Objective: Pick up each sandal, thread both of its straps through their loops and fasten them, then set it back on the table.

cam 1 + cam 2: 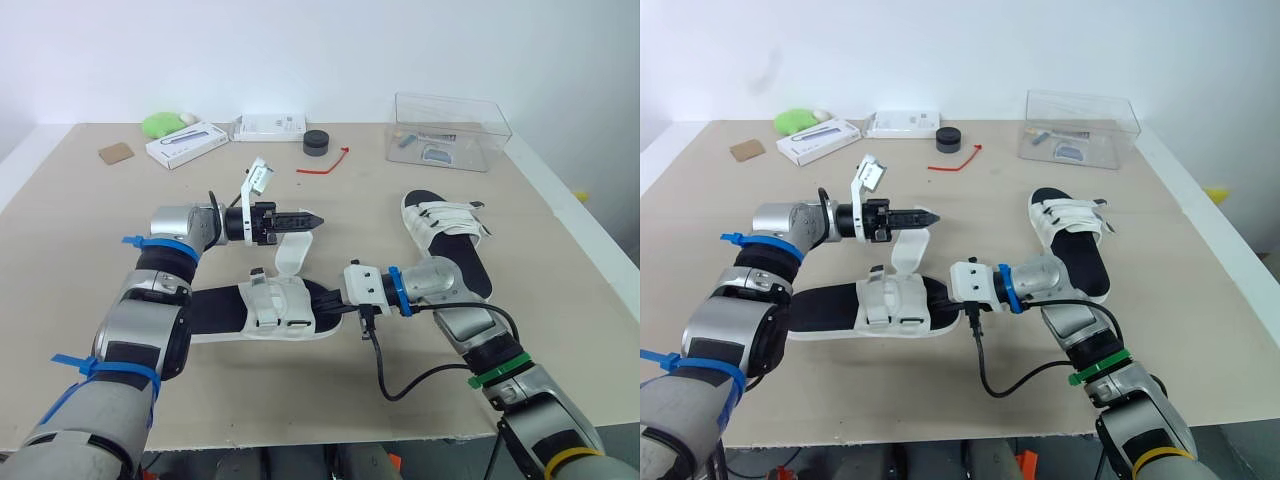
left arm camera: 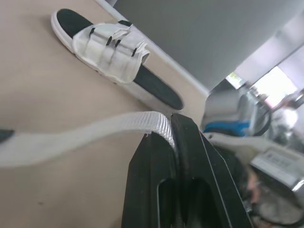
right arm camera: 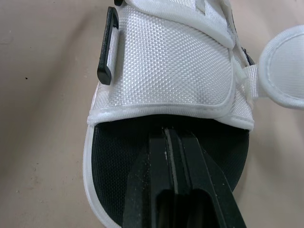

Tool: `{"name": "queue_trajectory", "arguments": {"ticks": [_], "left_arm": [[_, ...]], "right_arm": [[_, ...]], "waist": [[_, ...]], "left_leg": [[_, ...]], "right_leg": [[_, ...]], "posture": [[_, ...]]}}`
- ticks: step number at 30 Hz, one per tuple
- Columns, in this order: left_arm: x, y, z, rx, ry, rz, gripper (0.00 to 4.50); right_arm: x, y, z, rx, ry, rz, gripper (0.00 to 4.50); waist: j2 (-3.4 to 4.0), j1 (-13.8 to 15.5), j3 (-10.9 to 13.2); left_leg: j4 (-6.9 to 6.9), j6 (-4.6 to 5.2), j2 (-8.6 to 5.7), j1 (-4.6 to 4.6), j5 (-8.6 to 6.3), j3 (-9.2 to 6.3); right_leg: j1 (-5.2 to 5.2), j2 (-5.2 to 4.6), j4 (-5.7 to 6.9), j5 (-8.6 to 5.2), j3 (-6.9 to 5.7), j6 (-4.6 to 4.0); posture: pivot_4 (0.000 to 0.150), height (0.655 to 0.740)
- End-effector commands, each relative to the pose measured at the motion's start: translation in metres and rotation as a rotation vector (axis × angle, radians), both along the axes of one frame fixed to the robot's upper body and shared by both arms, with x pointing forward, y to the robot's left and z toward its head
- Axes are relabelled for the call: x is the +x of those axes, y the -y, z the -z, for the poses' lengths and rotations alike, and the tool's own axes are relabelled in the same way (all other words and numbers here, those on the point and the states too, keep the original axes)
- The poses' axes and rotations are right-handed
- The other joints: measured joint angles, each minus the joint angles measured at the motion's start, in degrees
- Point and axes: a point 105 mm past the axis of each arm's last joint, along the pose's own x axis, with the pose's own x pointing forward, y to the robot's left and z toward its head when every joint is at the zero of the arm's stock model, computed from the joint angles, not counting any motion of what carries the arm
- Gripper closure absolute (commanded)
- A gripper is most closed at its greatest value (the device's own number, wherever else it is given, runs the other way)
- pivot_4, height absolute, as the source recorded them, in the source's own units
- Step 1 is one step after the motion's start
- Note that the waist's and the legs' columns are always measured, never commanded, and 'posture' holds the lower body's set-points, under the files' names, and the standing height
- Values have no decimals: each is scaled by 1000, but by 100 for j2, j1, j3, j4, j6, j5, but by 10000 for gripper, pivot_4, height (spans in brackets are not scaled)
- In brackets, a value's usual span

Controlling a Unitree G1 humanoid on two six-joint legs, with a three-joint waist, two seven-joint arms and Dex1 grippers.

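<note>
Left wrist view: left gripper [image 2: 166, 129] pinches the loose strap [image 2: 95, 135]; right gripper [image 3: 172, 137], fingers together, rests on the near sandal [image 3: 166, 61], on its black footbed.

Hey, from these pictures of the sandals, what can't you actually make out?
Tips of the right claw: head views, lost against the black footbed of the near sandal.
End of the strap in the left claw: left wrist view, covered by its fingers.
Contents of the clear box: head views, too small.
Fastening of the far sandal: head views, too small to judge.
</note>
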Motion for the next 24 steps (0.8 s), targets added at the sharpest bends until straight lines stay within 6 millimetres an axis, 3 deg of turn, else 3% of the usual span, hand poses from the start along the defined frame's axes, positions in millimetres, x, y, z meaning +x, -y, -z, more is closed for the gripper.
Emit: {"name": "queue_trajectory", "arguments": {"ticks": [1, 3, 7, 13, 20, 24], "left_arm": [[-6, 4, -16, 125, 325, 11, 44906], [-11, 5, -11, 220, 482, 23, 44906], [-40, 0, 13, 587, 1142, 220, 44906], [-49, -21, 19, 734, 1588, 351, 44906], [-31, -35, -5, 795, 1841, 249, 44906], [-27, -33, -28, 708, 1908, 95, 44906]], "right_arm": [[2, 11, 8, -49, -13, 35, 45000], [2, 11, 8, -50, -14, 36, 45000], [2, 13, 9, -54, -18, 35, 45000], [2, 13, 10, -57, -20, 31, 45000], [4, 11, 10, -64, -24, 18, 45000], [5, 9, 10, -66, -22, 6, 45000]], "waist": [[0, 4, 0], [0, 5, 0], [1, 7, -1], [0, 33, -1], [0, 30, -1], [0, 22, -1]], "left_leg": [[0, 0, 1, -2, 0, -3], [-1, 0, 1, -1, 0, -1], [-6, -1, 0, 6, -1, 6], [-4, 1, -2, 6, 1, 11], [-2, 14, -8, 8, 5, 28], [-2, 18, -7, 7, 4, 35]], "right_leg": [[0, -1, 0, 0, 2, 0], [0, -4, -1, 0, 6, 0], [0, -10, -1, 1, 16, -1], [4, -37, -5, 7, 9, -1], [4, -25, -7, 17, 6, 14], [1, -26, -9, 20, 7, 18]], "posture": [[1500, 7400], [1500, 7400], [1500, 7400], [1500, 7400], [1500, 7400], [1500, 7400]]}}
